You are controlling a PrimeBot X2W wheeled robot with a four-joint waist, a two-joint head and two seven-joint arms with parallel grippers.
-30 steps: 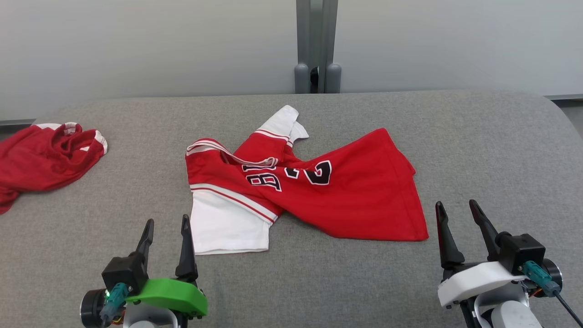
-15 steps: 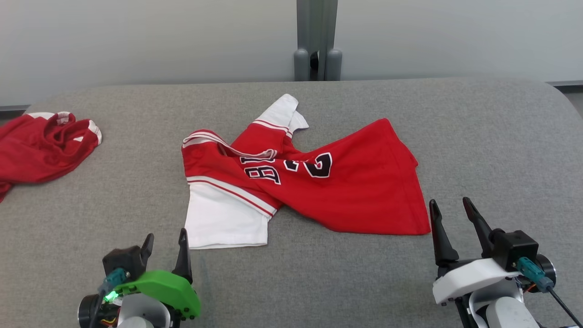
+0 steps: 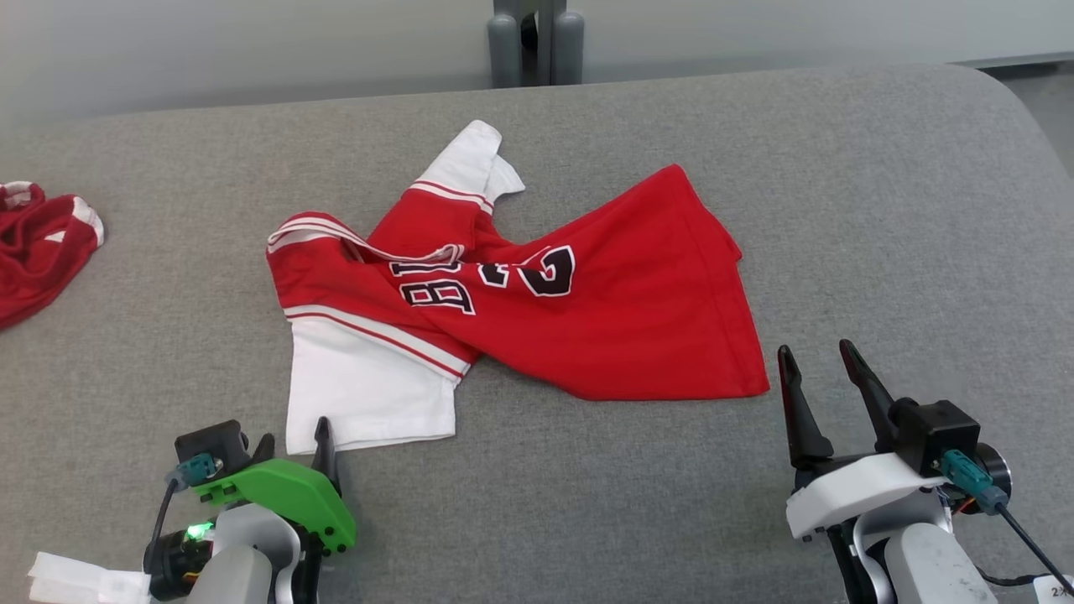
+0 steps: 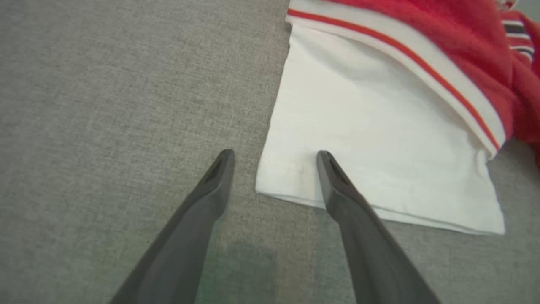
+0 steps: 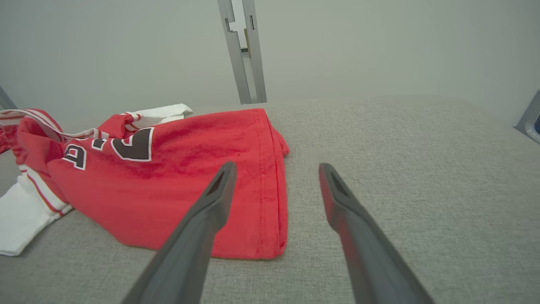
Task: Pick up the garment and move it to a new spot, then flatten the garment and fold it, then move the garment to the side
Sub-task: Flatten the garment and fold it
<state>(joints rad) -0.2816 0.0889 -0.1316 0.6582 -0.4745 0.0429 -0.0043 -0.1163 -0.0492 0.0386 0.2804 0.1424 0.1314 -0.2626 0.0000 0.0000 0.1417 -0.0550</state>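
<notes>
The garment [image 3: 587, 310] is a red jersey with white sleeves and black lettering, lying twisted in the middle of the grey padded table [image 3: 881, 210]. My left gripper [image 3: 294, 434] is open at the lower left, tipped down at the hem corner of the near white sleeve [image 3: 361, 403]. In the left wrist view the left gripper [image 4: 275, 154] straddles that corner of the sleeve [image 4: 371, 139], one finger over cloth and one over bare table. My right gripper [image 3: 815, 351] stands open just right of the garment's red bottom corner. Through the right wrist view the right gripper [image 5: 277, 165] holds nothing beside the red hem [image 5: 177, 181].
A second red and white garment [image 3: 38, 252] lies bunched at the table's far left edge. A grey post [image 3: 535, 38] stands behind the table against a pale wall. The table's rounded right corner [image 3: 1007, 92] is at the upper right.
The head camera has tilted down and turned, shifting the whole picture up and left. My left gripper has sunk and tipped down toward the white sleeve's hem. The right gripper has sunk a little.
</notes>
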